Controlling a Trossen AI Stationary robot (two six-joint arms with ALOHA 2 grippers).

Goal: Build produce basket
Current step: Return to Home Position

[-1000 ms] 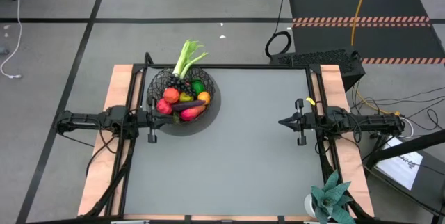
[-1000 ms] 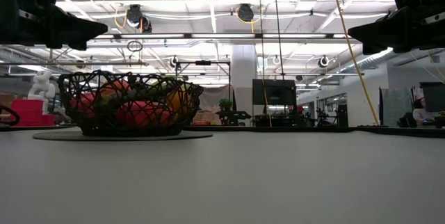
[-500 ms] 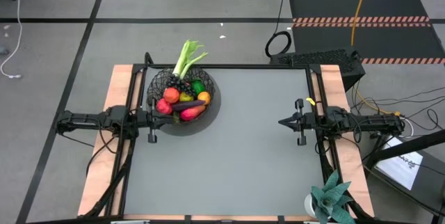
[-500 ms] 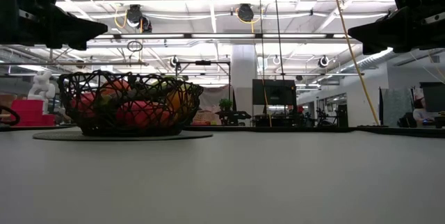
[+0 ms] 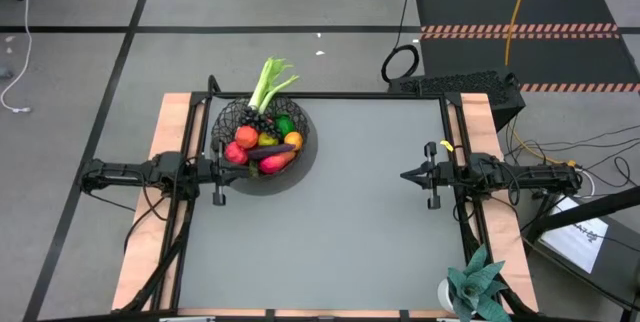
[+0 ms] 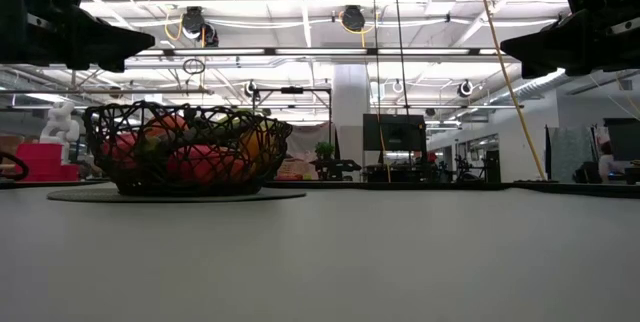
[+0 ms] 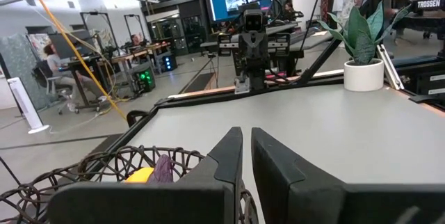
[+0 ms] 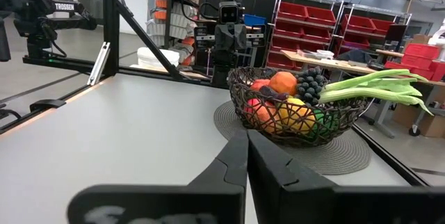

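The black wire basket point(image 5: 262, 134) stands on a round dark mat point(image 5: 262, 180) at the table's far left. It holds produce: a pink-red fruit point(image 5: 237, 151), a dark eggplant point(image 5: 270, 150), a mango point(image 5: 276, 163), an orange point(image 5: 293, 140), a lime point(image 5: 285, 125) and grapes point(image 8: 311, 81). A leek point(image 5: 270, 82) sticks out over the basket's far rim. My left gripper point(image 5: 226, 170) hovers level beside the basket's near left rim, shut, with nothing held. My right gripper point(image 5: 404, 175) hovers level at the table's right, shut, with nothing held.
A spiky teal plant in a white pot point(image 5: 473, 287) stands at the near right corner. The grey tabletop point(image 5: 340, 222) lies bare between the two arms and toward the near edge. Black frame posts run along both side edges.
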